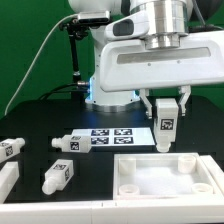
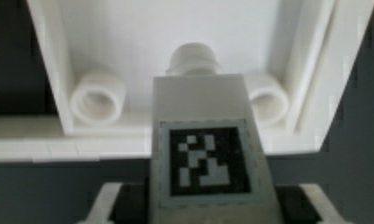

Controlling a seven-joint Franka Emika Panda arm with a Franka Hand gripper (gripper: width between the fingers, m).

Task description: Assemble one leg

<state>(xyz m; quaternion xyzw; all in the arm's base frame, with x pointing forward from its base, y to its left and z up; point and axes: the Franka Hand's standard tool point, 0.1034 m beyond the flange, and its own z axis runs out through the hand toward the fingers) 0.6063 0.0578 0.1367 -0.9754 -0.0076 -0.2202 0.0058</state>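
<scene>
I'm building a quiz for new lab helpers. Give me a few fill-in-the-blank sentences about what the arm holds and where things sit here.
1. The gripper is shut on a ____.
2. The held leg hangs upright over the ____.
3. The marker board lies to the exterior view's ____ of the held leg.

Missing words: leg; white tray; left.
</scene>
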